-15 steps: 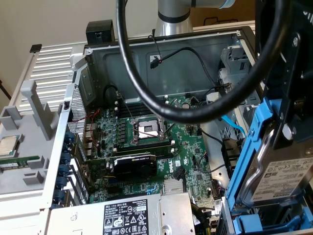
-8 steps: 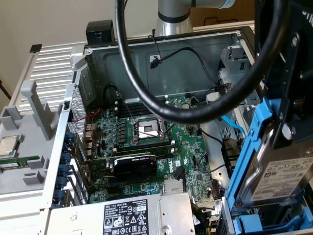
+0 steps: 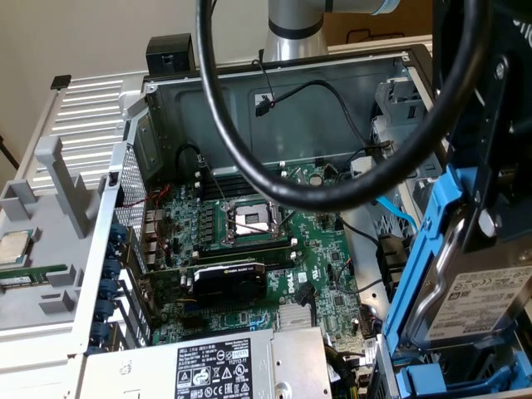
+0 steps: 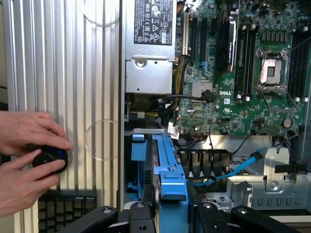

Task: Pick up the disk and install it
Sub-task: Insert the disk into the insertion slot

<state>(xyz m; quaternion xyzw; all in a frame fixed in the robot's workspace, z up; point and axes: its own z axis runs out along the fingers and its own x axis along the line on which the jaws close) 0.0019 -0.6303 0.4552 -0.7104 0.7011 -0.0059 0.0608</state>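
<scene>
Over the drive bay (image 4: 137,160) at the exterior view's right side of the open computer case (image 3: 249,100), your gripper (image 4: 171,212) is closed on the disk (image 3: 474,312), holding it tilted and clear of its slot. The risk from here, as a judgement, is a jam: at that tilt a corner of the blue carrier frame (image 3: 416,266) could catch on the bay's rail instead of sliding in, and pushing on would strain the grip or twist the drive loose. The blue data cable (image 4: 233,171) lies just beside the bay and could be pinched or dragged under the frame. A thick black cable (image 3: 332,195) loops across the case above the motherboard (image 3: 274,249); if it snags on the arm, it could pull the disk off line. A person's hands (image 4: 29,131) rest on a black knob (image 4: 50,158) on the ribbed surface beside the case, apart from the gripper, yet close enough that you should watch any sideways swing. The disk itself is a flat silver drive with a white printed label (image 3: 499,291), clipped in its bright blue frame; in the wrist view you see it edge-on between the gripper's fingers.
</scene>
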